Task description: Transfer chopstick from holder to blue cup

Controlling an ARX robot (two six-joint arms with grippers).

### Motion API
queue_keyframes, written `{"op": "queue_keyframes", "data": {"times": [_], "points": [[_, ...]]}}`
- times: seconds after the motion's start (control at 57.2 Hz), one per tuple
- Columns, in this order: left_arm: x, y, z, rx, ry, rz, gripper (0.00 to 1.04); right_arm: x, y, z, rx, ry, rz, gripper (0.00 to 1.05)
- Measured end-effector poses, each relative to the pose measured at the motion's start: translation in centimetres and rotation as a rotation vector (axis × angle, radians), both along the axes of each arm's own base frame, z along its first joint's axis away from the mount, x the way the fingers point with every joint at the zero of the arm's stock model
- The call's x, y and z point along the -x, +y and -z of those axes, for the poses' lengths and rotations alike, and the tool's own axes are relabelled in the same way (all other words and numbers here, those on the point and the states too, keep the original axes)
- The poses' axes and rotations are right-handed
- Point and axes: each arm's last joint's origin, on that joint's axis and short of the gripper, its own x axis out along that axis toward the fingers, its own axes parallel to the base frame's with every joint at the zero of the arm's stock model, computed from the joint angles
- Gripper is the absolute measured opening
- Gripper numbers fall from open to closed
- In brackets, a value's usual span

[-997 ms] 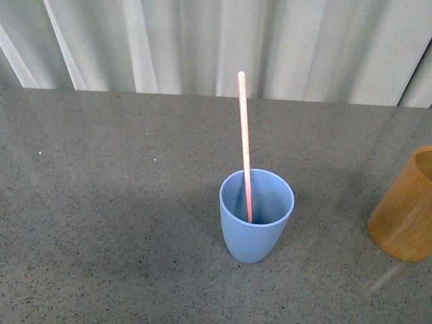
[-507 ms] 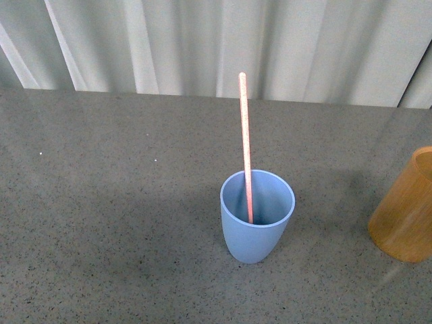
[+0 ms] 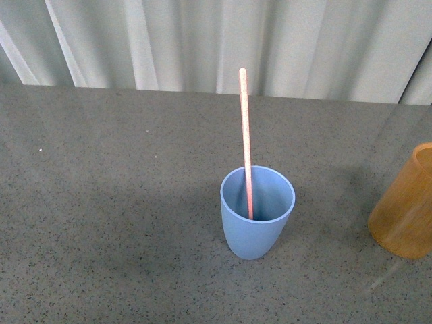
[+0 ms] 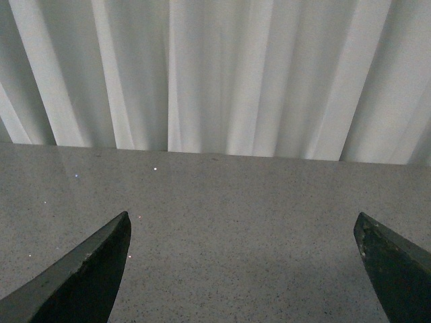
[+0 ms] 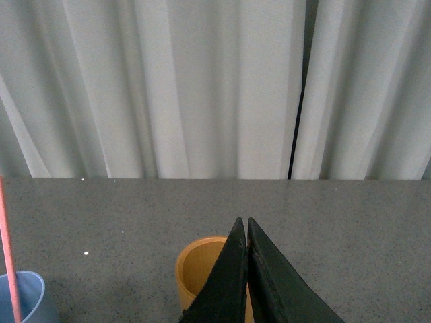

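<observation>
A light blue cup stands on the grey table in the front view, with one pale pink chopstick standing nearly upright inside it. The honey-brown holder sits at the right edge, partly cut off. Neither arm shows in the front view. In the right wrist view my right gripper is shut with nothing between its fingers, hovering above the holder, whose inside looks bare where it shows; the cup and chopstick appear at the picture's edge. My left gripper stands open over bare table.
The speckled grey tabletop runs back to a pale pleated curtain along its far edge. A dark gap in the curtain shows in the right wrist view.
The front view has shifted slightly: the cup, chopstick and holder sit a little higher in the picture than a second ago. The chopstick stays in the cup.
</observation>
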Motion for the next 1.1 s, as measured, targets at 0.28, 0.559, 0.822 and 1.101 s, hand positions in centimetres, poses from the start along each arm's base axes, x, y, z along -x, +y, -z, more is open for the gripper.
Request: {"op": "queue_keyframes", "data": {"times": [0.28,0.559,0.822,1.101], "points": [[0.0,0.0,0.0,0.000,0.000,0.000,0.98,0.5,0.0,0.0,0.000,0.000,0.000,0.01],[0.0,0.0,0.0,0.000,0.000,0.000,0.98,1.8,0.0,0.3,0.000,0.003,0.000,0.01],[0.0,0.0,0.0,0.000,0.000,0.000,0.98,1.8,0.0,0.3,0.000,0.006,0.000,0.01],[0.0,0.0,0.0,0.000,0.000,0.000,0.98,1.8,0.0,0.3,0.000,0.006,0.000,0.55]]}}
